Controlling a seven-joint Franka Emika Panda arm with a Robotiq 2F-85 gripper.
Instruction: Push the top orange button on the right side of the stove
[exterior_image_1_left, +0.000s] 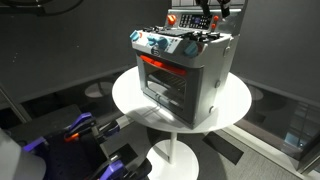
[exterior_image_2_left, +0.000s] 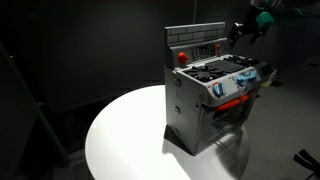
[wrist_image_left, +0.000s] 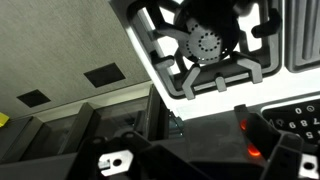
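Note:
The toy stove (exterior_image_1_left: 185, 75) stands on a round white table (exterior_image_1_left: 130, 95); it also shows in the other exterior view (exterior_image_2_left: 205, 100). My gripper (exterior_image_1_left: 214, 12) hangs over the stove's back panel, near its right end, seen also in an exterior view (exterior_image_2_left: 248, 27). In the wrist view, two glowing orange buttons (wrist_image_left: 247, 126) sit one above the other on the dark panel, just behind a burner grate (wrist_image_left: 205, 45). The gripper (wrist_image_left: 195, 155) looks open and empty, with its right finger partly covering the buttons.
A red knob (exterior_image_1_left: 171, 17) is at the other end of the back panel. Blue knobs (exterior_image_1_left: 160, 45) line the stove front above the red oven handle. Blue and black clamps are fixed on the black stand beside the table.

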